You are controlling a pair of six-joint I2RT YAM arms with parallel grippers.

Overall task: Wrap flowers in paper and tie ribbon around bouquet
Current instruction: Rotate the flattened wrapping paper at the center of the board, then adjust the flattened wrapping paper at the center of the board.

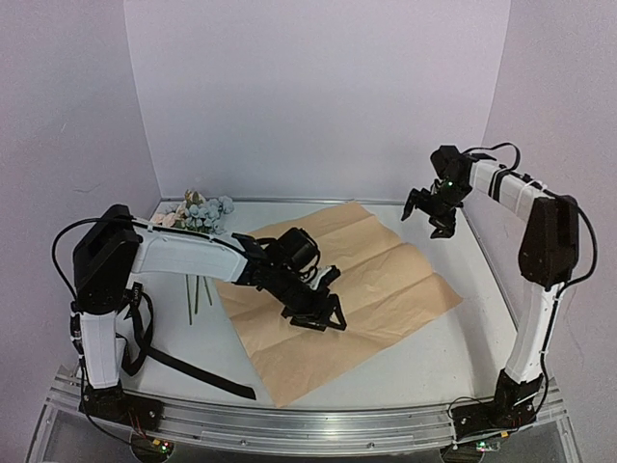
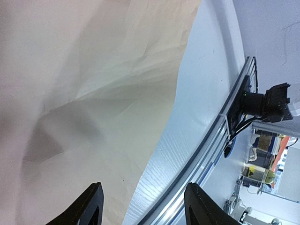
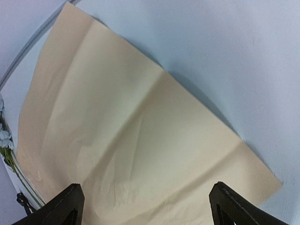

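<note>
The paper (image 1: 357, 280) lies flat in the middle of the table, tan-orange side up and creased. My left gripper (image 1: 323, 313) hovers low over its near-left part, open with nothing between the fingers. In the left wrist view the paper (image 2: 84, 93) fills the left side, and the left gripper (image 2: 143, 204) straddles its edge. My right gripper (image 1: 429, 214) is raised at the back right, open and empty. From the right wrist, the right gripper (image 3: 147, 201) looks down on the paper (image 3: 140, 140). The flowers (image 1: 198, 214) lie at the back left, stems pointing to the front. The ribbon (image 1: 202, 374) trails at the front left.
The metal rail (image 1: 318, 424) runs along the table's near edge, also seen as a rail (image 2: 206, 154) in the left wrist view. Pale walls close in the back and sides. Bare white table (image 1: 453, 347) shows to the right of the paper.
</note>
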